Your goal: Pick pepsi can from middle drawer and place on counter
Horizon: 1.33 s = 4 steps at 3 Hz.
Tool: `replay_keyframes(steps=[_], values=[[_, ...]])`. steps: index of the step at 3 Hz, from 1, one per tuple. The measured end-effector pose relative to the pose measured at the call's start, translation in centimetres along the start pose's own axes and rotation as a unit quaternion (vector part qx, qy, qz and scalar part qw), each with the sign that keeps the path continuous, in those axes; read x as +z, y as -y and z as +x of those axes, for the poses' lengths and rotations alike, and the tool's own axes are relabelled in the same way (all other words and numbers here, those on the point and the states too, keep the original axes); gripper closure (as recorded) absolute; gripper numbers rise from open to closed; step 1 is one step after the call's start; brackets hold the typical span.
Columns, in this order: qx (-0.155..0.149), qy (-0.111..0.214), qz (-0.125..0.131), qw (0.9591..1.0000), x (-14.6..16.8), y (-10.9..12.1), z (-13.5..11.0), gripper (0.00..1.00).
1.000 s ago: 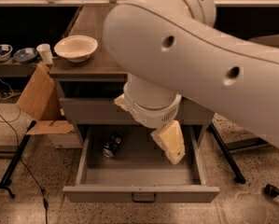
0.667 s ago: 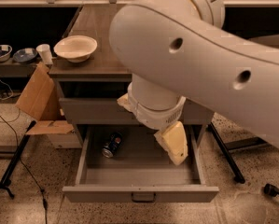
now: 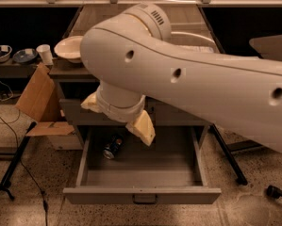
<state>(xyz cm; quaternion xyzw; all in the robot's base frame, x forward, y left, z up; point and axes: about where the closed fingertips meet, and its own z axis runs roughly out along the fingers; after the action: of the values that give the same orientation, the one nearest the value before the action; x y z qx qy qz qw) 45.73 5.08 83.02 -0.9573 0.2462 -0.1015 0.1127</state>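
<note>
The pepsi can [image 3: 113,147] lies on its side in the left rear part of the open middle drawer [image 3: 141,195], at lower centre of the frame. The gripper [image 3: 141,128] hangs over the drawer, just up and right of the can and apart from it. It is fully open.

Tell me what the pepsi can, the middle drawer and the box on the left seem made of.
Pepsi can: likely aluminium, its silver end glints. Middle drawer: probably painted sheet metal, with thin matte grey walls. Box: brown cardboard, flaps folded. The gripper hangs over the drawer, right of the can.
</note>
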Motion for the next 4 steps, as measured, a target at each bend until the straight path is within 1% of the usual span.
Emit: replay_keyframes(steps=[1, 2, 3, 4], values=[[-0.062, 0.002, -0.001, 0.9981, 3.4, 3.5, -0.6, 0.0], [-0.104, -0.004, -0.002, 0.9945, 6.5, 6.1, -1.2, 0.0], [-0.104, -0.004, -0.002, 0.9945, 6.5, 6.1, -1.2, 0.0], [-0.116, 0.012, 0.004, 0.9931, 9.4, 7.1, -0.9, 0.0]])
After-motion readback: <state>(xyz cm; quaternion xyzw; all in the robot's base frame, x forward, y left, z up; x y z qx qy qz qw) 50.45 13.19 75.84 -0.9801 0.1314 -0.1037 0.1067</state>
